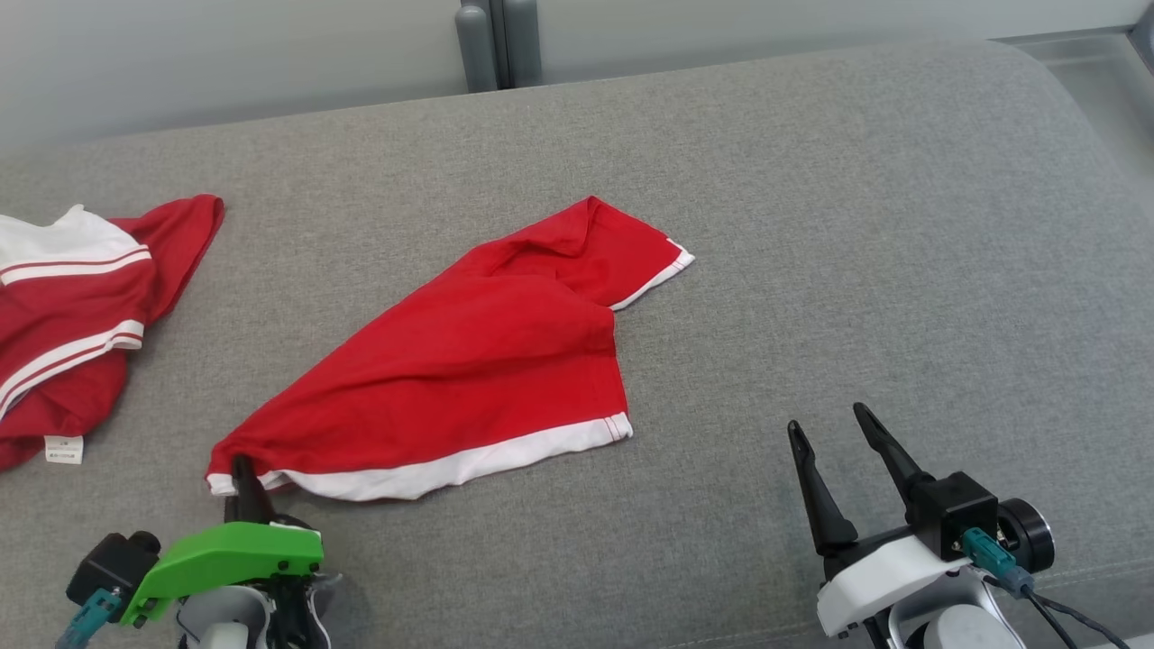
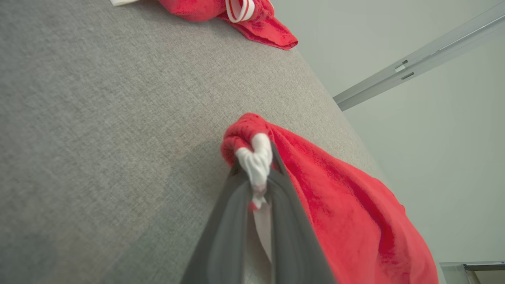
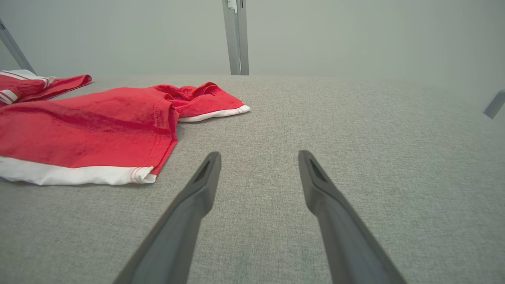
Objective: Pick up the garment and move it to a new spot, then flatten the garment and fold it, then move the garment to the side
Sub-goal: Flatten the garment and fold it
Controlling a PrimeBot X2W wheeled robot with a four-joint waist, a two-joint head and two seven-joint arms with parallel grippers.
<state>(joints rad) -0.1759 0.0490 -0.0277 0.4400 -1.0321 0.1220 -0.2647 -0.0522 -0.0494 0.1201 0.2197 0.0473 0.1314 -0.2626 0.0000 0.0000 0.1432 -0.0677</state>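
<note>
**Left gripper (image 1: 242, 473) pinches a corner of the red garment (image 1: 487, 361)**

In the head view, the red garment lies rumpled on the grey upholstered surface (image 1: 811, 225), with its white hem (image 1: 469, 464) along the edge nearest the robot. The left gripper is at the garment's near left corner, its dark fingers closed on the hem there. The right gripper (image 1: 826, 416) is well apart to the garment's right, with its fingers spread and holding nothing. A second garment (image 1: 72, 306), red with white stripes, lies well off to the left.

In the left wrist view, the fingers (image 2: 229, 221) clamp a bunched bit of white hem (image 2: 256, 157). The red cloth (image 2: 335, 197) trails away beyond them.

In the right wrist view, the fingers (image 3: 189, 205) gape over bare grey fabric. The garment (image 3: 86, 122) lies to their left, not touching them.
</note>
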